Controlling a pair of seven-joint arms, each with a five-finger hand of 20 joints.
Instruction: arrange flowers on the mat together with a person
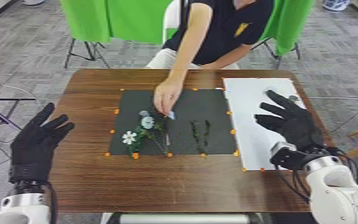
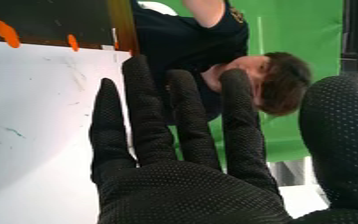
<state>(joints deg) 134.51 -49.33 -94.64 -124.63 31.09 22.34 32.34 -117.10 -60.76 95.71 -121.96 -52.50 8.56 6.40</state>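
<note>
The right hand is open, fingers spread and thumb out, over the white sheet near the bench's right edge. The left hand is also open, beside the bench's left edge, with bare wood between it and the dark mat. On the mat's left part lie a white flower and a pale blue flower; green stems lie right of centre. Between them, a person's hand reaches down from the far edge, fingertips at a pale blue piece.
</note>
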